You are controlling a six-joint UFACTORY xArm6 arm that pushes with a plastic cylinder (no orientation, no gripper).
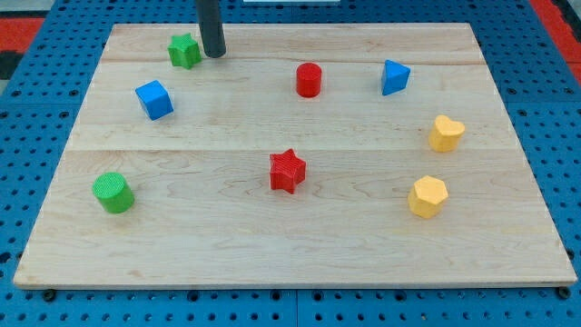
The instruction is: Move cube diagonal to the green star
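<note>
Tip (214, 54) upper left of frame, just right of green star (184, 51); blue cube (154, 99) below-left. No fingers on rig.

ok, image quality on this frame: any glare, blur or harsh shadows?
Camera view: even, soft light, no glare on the board; blocks sharp, e.g. red star and blue cube, each with only a faint short shadow. My tip is in focus just right of the green star; the rod is cropped at the view's top.
</note>
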